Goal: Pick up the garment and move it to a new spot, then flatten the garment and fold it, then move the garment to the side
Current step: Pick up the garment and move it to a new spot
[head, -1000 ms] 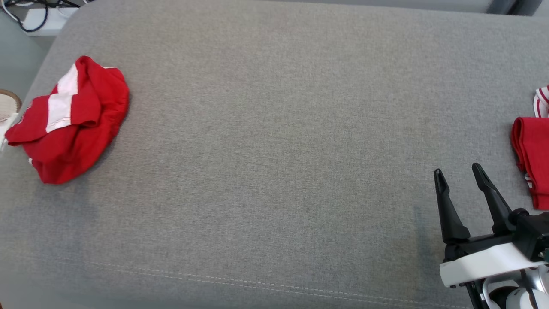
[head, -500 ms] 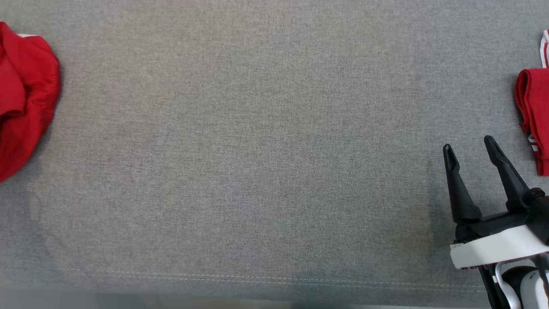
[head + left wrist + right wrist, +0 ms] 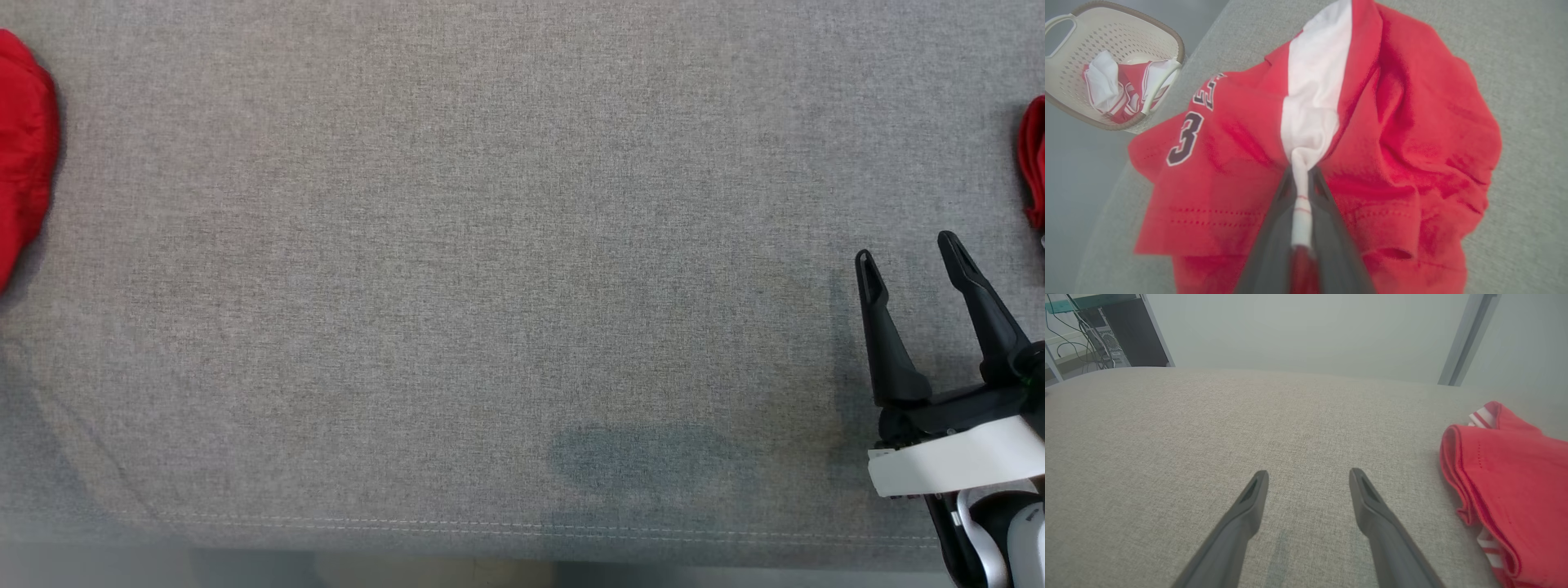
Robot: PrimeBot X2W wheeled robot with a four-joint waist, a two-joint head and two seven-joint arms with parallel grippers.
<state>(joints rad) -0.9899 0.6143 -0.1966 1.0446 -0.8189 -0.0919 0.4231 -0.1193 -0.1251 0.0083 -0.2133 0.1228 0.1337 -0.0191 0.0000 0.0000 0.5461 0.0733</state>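
The garment [image 3: 1392, 134] is a crumpled red jersey with a white stripe and a dark number 3, lying on the grey cushion. In the head view only its red edge [image 3: 20, 155] shows at the far left. My left gripper [image 3: 1301, 179] is shut on a pinched fold of the white stripe, the cloth bunched between its two dark fingers. My right gripper [image 3: 908, 261] stands open above the bare cushion at the lower right, nothing between its fingers [image 3: 1253, 502].
A folded red garment [image 3: 1502, 473] with white trim lies at the cushion's right end [image 3: 1033, 159]. A cream laundry basket [image 3: 1069, 110] holding more red and white cloth stands off the cushion's left end. The cushion's front seam [image 3: 490, 527] runs along the bottom.
The head camera has tilted down and both red garments have slid toward the frame's sides. The right gripper stays open and sits a little higher in the picture.
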